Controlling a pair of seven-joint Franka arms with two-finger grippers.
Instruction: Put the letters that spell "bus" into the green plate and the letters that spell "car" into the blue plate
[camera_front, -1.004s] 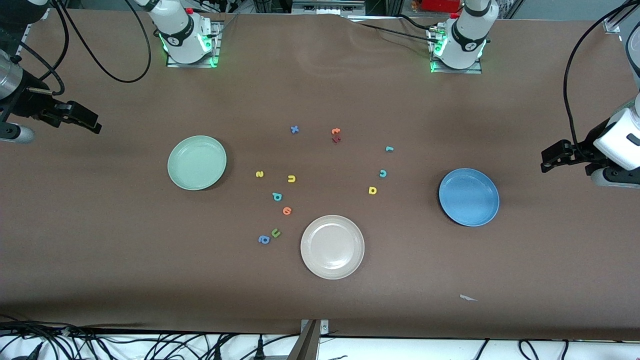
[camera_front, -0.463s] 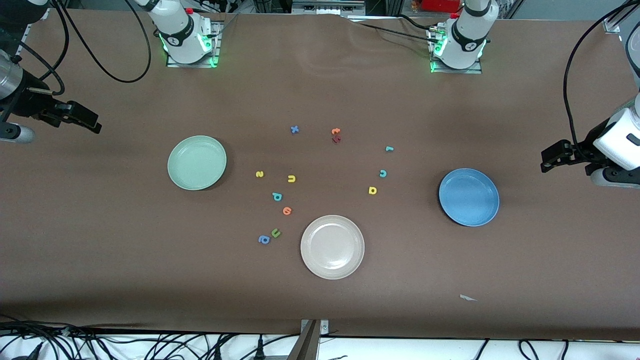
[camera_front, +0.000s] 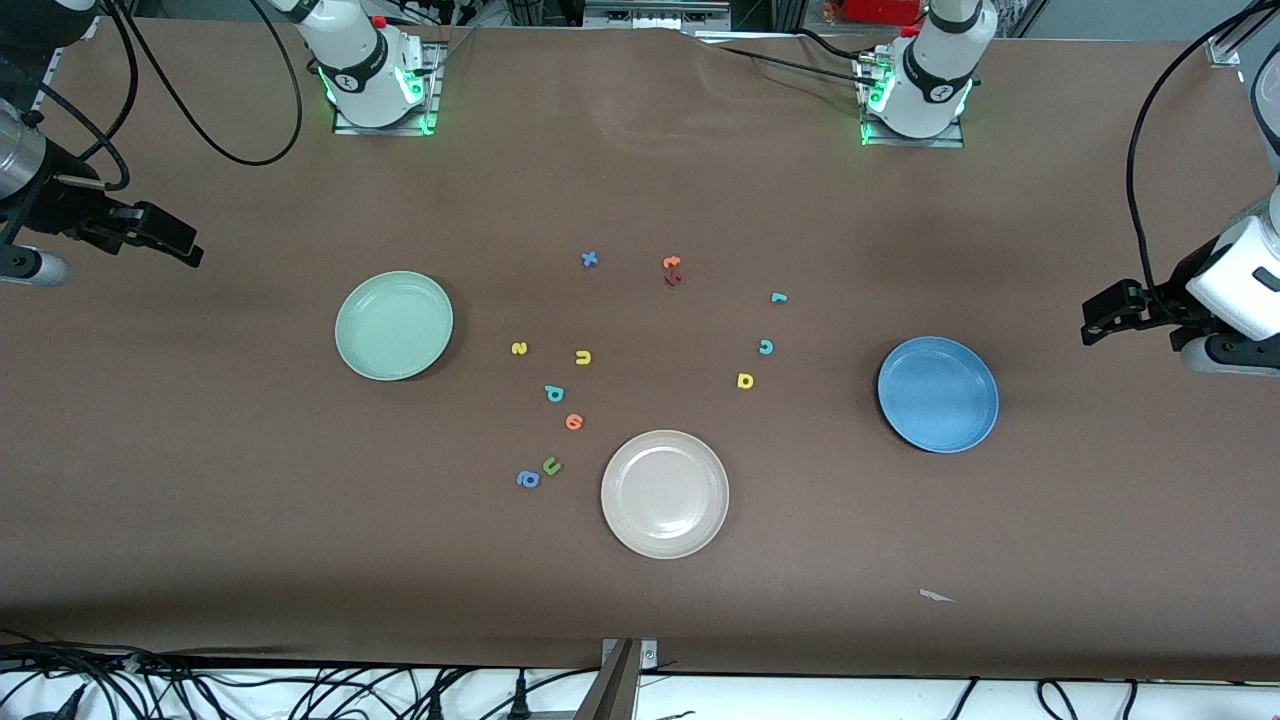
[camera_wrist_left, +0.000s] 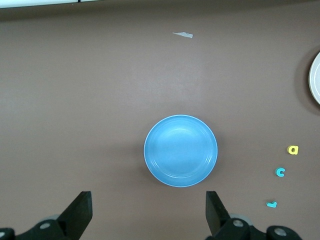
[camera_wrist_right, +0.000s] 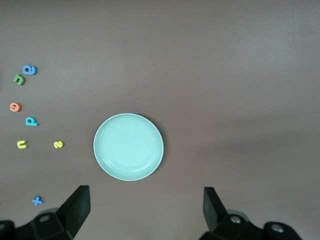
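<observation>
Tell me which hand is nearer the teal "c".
The left hand. It hangs open past the blue plate at its end of the table; the right hand is open past the green plate, farther from the teal "c".

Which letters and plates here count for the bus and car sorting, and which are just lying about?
For the job:
- teal foam b, yellow foam u, orange foam s
- teal foam c, yellow foam a, teal foam r
- mint-green round plate
- blue round plate

Lying about:
- cream-white round plate
- green foam u, blue foam a, orange foam letter, blue foam x
</observation>
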